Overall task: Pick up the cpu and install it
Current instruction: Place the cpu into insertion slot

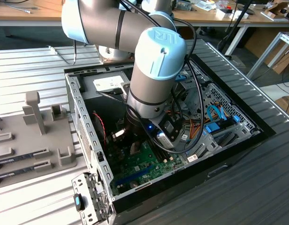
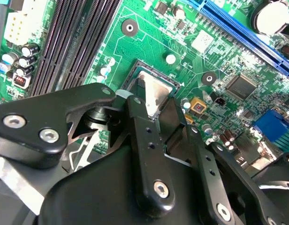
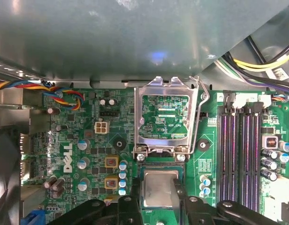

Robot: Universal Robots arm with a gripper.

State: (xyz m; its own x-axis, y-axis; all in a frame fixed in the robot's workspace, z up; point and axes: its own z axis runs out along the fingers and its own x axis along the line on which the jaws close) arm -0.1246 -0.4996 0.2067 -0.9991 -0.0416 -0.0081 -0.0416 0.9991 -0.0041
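Observation:
The cpu (image 3: pixel 158 188), a small silvery square with a thin green edge, sits low over the open socket (image 2: pixel 135 70) on the green motherboard (image 1: pixel 143 161). My gripper (image 3: pixel 158 190) is shut on the cpu, one black finger (image 3: pixel 136 194) against each of two opposite sides. In the second wrist view the cpu (image 2: pixel 154 93) shows between the same fingers (image 2: pixel 135 122), level with the socket frame. The socket's metal load plate (image 3: pixel 164 117) is flipped open beside it. In the exterior view the arm's wrist (image 1: pixel 151 93) reaches down into the computer case.
Black memory slots (image 3: pixel 238 154) run beside the socket. A blue expansion slot (image 2: pixel 243 33) lies further along the board. Coloured cables (image 3: pixel 55 91) and a grey metal box (image 3: pixel 135 37) hang close by. Case walls (image 1: pixel 83 126) surround the arm. A grey fixture (image 1: pixel 36 136) stands at the exterior view's left.

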